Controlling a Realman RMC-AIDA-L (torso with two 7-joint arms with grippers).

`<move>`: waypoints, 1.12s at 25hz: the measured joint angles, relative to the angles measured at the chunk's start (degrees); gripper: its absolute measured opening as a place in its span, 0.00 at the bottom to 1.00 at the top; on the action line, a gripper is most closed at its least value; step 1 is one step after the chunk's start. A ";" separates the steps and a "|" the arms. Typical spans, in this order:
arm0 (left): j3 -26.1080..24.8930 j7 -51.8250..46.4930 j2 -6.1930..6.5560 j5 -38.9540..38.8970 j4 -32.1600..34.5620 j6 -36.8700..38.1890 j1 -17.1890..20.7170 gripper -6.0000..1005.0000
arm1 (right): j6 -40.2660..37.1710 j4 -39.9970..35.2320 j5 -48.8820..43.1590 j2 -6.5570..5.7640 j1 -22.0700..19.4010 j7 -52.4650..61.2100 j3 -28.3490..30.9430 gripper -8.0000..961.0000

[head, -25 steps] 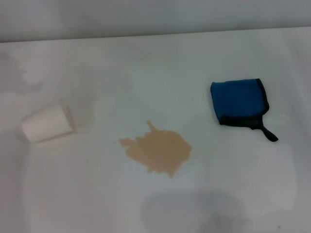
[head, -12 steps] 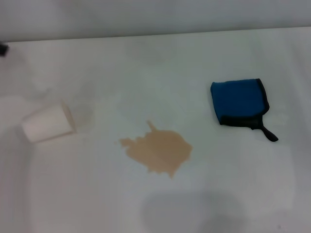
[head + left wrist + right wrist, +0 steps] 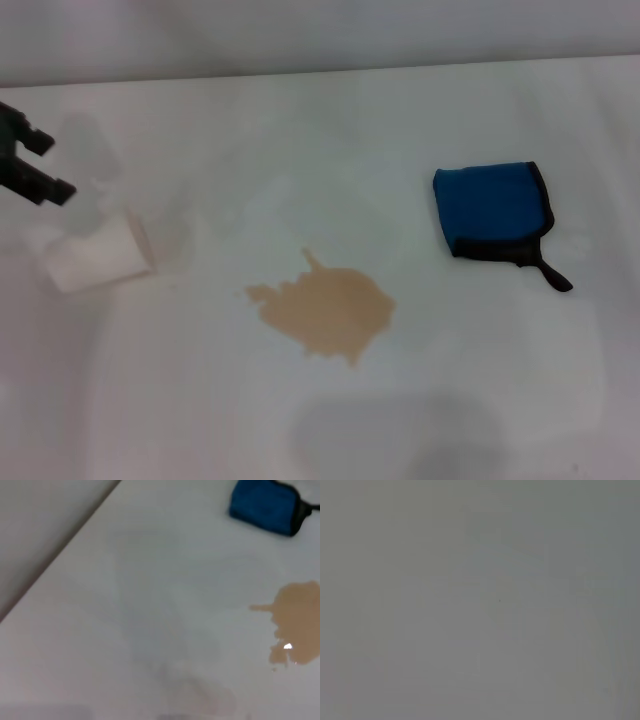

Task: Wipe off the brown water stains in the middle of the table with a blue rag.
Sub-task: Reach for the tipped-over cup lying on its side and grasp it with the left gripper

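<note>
Left gripper [image 3: 25, 165] at the far-left edge, fingers spread, above a tipped white cup [image 3: 95, 258].

The blue rag [image 3: 492, 212] lies right on the table [image 3: 300, 130] — well apart from the central brown water stains [image 3: 325, 308].

The left gripper [image 3: 40, 165] is showing at the far left edge of the head view, in the upper left, with 2 dark fingers [image 3: 48, 190] pointing right and standing apart. The right arm is showing nowhere in the head view.
</note>
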 joint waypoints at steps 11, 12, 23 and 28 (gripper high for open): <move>-0.17 1.27 -6.06 5.24 0.02 -6.84 -0.62 0.81 | 0.09 -0.04 0.00 -0.19 -0.01 0.00 0.00 0.90; -0.18 1.28 -6.49 5.76 0.04 -7.34 -0.63 0.81 | 0.09 -0.07 0.00 -0.19 -0.01 0.00 0.00 0.90; -0.25 0.87 -7.96 8.63 0.09 -8.99 -0.40 0.81 | 0.48 -0.41 0.00 -0.19 0.02 0.00 0.00 0.90; -0.25 0.50 -8.73 9.17 0.25 -10.66 -0.13 0.81 | 0.61 -0.37 0.00 -0.19 0.07 0.00 0.00 0.90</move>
